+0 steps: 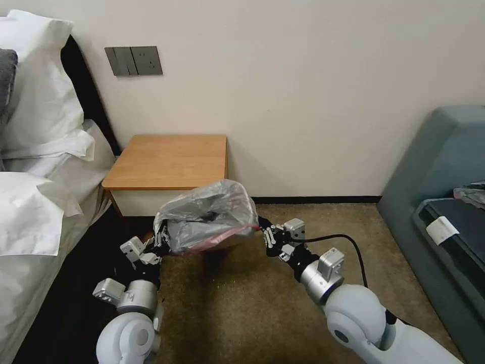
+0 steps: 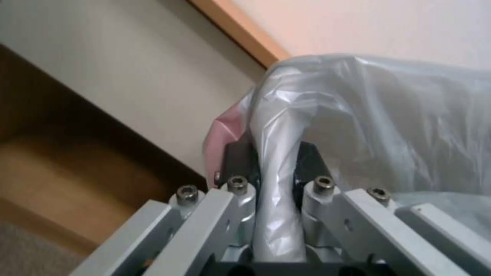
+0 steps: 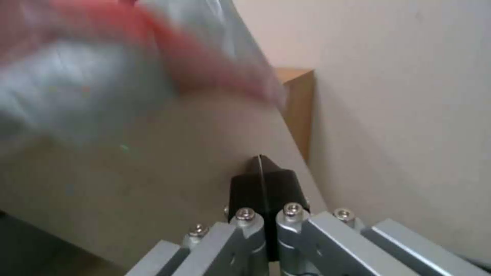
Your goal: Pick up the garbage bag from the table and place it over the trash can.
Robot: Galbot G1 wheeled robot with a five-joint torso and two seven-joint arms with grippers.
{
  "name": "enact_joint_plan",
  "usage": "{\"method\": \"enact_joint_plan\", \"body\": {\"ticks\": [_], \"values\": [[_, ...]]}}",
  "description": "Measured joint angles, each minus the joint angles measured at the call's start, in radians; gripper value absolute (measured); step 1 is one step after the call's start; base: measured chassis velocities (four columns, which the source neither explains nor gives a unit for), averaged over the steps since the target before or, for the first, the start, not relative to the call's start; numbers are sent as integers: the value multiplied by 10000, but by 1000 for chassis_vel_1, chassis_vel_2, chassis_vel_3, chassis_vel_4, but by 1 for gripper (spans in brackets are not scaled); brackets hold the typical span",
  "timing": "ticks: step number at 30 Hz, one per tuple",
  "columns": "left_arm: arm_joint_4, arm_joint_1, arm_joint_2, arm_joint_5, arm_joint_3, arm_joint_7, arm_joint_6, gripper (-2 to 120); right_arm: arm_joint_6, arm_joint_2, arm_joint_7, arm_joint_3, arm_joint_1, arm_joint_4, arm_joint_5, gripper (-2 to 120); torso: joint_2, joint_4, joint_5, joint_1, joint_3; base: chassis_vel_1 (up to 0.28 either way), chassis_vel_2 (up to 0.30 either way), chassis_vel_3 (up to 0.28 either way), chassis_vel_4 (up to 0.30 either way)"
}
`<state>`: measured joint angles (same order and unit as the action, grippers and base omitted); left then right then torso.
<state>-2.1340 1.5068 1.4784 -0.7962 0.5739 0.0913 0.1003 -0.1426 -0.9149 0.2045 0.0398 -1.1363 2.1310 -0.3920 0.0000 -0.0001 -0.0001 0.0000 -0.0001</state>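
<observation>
Head view: bag (image 1: 207, 217) stretched between both grippers off the surface's (image 1: 166, 162) front-right corner, left gripper (image 1: 160, 237) jaws pinching its left edge, right gripper (image 1: 265, 236) jaws closed at its right edge, long axis left-right.

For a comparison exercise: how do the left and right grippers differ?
The left gripper clamps a fold of the garbage bag; the right gripper is shut with no plastic visible between its fingers. The left is at the bag's left side, the right at its right. Both are shut.
</observation>
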Motion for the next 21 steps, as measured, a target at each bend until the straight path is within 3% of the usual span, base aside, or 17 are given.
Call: {"method": "enact_joint_plan", "body": {"ticks": [9,11,13,14,16,17,20,21], "values": [[-105,66,-4,-160,25,197,175,5,414,-163,41,27,-65,-610,1754,0,0,2,2,0,0,0,0,0,0],[-63,58,5,31,41,198,150,5,382,-232,257,-269,-238,-690,2673,0,0,2,2,0,0,0,0,0,0],[-13,46,15,162,62,194,114,5,378,-253,296,-422,-387,-639,2734,0,0,3,1,0,0,0,0,0,0],[46,34,19,283,99,182,72,5,365,-281,323,-558,-595,-455,2362,-1,0,0,1,0,1,0,0,0,0],[164,13,15,444,201,148,-26,5,30,-427,580,-774,-1134,305,582,8,0,0,0,0,2,0,0,0,0],[164,13,15,444,201,148,-26,5,30,-427,580,-774,-1134,305,582,8,0,0,0,0,2,0,0,0,0],[278,-9,-22,646,265,46,-158,5,-419,-787,896,-1056,-1648,1542,-2229,24,0,0,-1,0,1,0,0,0,0],[278,-9,-22,646,265,46,-158,5,-419,-787,896,-1056,-1648,1542,-2229,24,0,0,-1,0,1,0,0,0,0]]}}
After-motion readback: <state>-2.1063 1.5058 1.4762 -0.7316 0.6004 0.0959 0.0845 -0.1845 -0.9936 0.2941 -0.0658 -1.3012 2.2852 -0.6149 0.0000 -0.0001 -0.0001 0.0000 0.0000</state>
